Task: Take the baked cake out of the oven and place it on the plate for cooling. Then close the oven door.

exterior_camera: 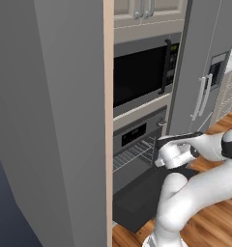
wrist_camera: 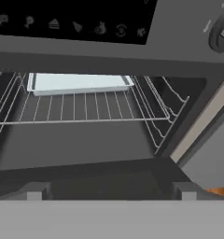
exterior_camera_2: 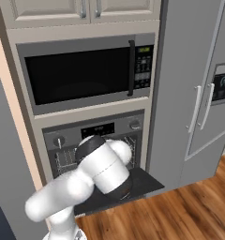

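Observation:
The oven (exterior_camera: 137, 137) stands open, with its oven door (exterior_camera: 137, 198) folded down flat over the floor. My gripper (exterior_camera: 159, 143) hovers over the door at the mouth of the cavity. Seen from the hand, my gripper (wrist_camera: 110, 191) is open, its fingertips (wrist_camera: 37, 190) wide apart with nothing between them. A pale flat baking tray (wrist_camera: 79, 83) rests at the back of the wire rack (wrist_camera: 86, 109); I cannot make out the cake on it. In the right base view my arm covers much of the oven (exterior_camera_2: 98, 130) and its door (exterior_camera_2: 145, 183). The plate is out of view.
A black-windowed microwave (exterior_camera: 139, 75) sits directly above the oven. A tall grey cabinet side (exterior_camera: 50, 120) walls off the left. A steel fridge (exterior_camera_2: 198, 93) with vertical handles stands to the right. Wood floor (exterior_camera_2: 180, 211) lies beside the door.

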